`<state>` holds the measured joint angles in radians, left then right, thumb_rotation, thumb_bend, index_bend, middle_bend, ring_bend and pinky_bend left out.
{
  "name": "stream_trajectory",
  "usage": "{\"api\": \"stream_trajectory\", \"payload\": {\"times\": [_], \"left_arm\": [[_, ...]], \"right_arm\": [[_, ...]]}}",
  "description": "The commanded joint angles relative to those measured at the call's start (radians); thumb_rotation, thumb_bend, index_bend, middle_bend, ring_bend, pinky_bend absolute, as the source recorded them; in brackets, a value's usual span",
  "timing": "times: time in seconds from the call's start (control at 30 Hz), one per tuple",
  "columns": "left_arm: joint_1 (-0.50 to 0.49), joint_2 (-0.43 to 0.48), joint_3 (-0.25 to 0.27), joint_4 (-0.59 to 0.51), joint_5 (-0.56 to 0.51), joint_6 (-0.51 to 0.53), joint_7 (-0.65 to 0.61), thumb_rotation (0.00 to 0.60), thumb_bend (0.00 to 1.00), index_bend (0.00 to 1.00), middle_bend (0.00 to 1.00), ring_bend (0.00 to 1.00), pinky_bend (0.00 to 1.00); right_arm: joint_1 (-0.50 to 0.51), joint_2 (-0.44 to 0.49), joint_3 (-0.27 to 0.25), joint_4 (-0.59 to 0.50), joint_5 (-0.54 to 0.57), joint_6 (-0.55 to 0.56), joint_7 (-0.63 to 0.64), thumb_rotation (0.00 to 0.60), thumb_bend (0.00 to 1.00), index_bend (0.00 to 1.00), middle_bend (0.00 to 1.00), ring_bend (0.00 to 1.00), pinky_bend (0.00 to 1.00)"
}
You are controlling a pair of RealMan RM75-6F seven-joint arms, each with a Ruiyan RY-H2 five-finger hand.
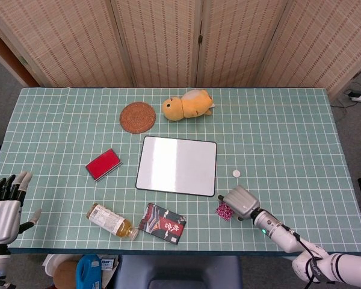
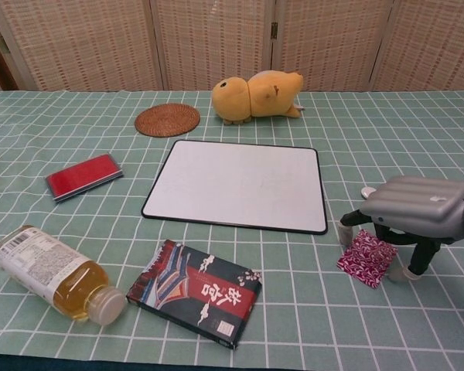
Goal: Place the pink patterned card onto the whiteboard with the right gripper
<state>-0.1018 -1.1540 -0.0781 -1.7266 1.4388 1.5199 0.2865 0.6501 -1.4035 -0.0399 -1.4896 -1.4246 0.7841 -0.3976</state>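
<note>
The pink patterned card [image 2: 366,259] [image 1: 224,211] lies on the green checked cloth, just off the whiteboard's near right corner. The whiteboard [image 2: 239,185] [image 1: 177,165] lies flat in the middle of the table with nothing on it. My right hand [image 2: 417,210] [image 1: 241,201] hovers palm down over the card. Its fingertips [image 2: 348,231] reach down on either side of the card, and I cannot see them gripping it. At the table's near left corner my left hand [image 1: 3,212] hovers with its fingers spread and nothing in it.
A dark flat box [image 2: 196,292] and a lying bottle of amber drink [image 2: 55,272] sit near the front edge. A red case [image 2: 83,176], a woven coaster [image 2: 167,120] and a yellow plush toy [image 2: 257,96] lie further back. A small white cap [image 1: 236,173] lies right of the whiteboard.
</note>
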Motion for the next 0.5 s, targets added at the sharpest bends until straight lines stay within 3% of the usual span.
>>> {"api": "stream_trajectory", "payload": {"times": [0.03, 0.5], "left_arm": [[-0.001, 0.000, 0.000, 0.001, 0.000, -0.001, 0.001, 0.600, 0.28, 0.00, 0.01, 0.01, 0.00], [0.001, 0.000, 0.002, 0.002, 0.000, -0.001, -0.003, 0.600, 0.28, 0.00, 0.01, 0.01, 0.00]], "right_arm": [[0.001, -0.001, 0.000, 0.001, 0.001, 0.002, 0.000, 0.600, 0.19, 0.33, 0.92, 0.94, 1.00], [0.007, 0.002, -0.006, -0.002, 0.008, 0.005, 0.005, 0.600, 0.24, 0.38, 0.93, 0.95, 1.00]]}}
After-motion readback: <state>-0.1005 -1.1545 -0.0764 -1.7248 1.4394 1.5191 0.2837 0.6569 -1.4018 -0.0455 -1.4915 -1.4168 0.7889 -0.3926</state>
